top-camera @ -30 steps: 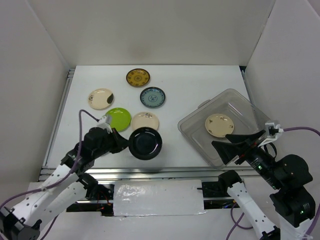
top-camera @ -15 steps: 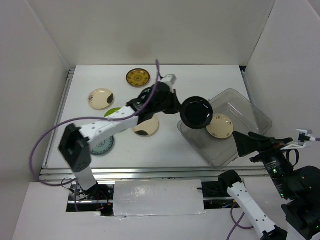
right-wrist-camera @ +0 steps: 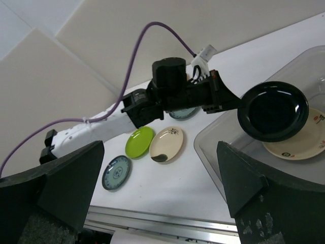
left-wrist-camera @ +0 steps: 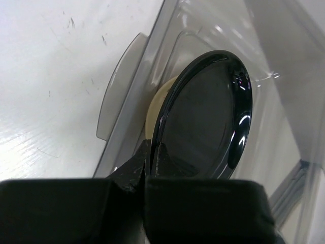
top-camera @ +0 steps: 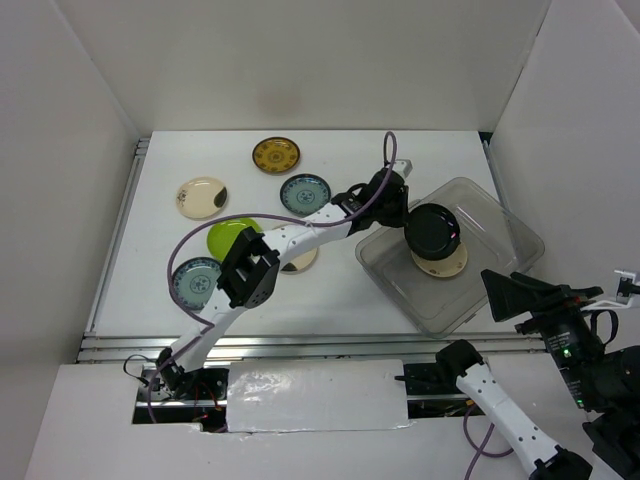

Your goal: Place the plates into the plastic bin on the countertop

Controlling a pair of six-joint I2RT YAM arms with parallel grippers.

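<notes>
My left gripper [top-camera: 407, 218] is shut on the rim of the glossy black plate [top-camera: 432, 230], holding it tilted just above a cream plate [top-camera: 442, 264] that lies in the clear plastic bin [top-camera: 500, 215]. The left wrist view shows the fingertips [left-wrist-camera: 158, 152] pinching the black plate [left-wrist-camera: 208, 117] over the bin [left-wrist-camera: 122, 101]. My right gripper [right-wrist-camera: 160, 203] is open and empty, raised near the bin's front right corner [top-camera: 515, 297]. On the countertop [top-camera: 340, 300] lie the mustard plate [top-camera: 275, 155], two blue-grey plates [top-camera: 305, 193] [top-camera: 197, 283], the lime green plate [top-camera: 230, 238] and two cream plates [top-camera: 201, 197] [top-camera: 298, 258].
White walls stand on the left, back and right. A metal rail [top-camera: 300, 345] runs along the near edge. The left arm [top-camera: 300, 232] stretches across the middle, over part of one cream plate. The plates lie on the left half, the bin on the right.
The left arm has swung the black plate from the front left across to above the bin. The right gripper has drawn back to the right, away from the bin.
</notes>
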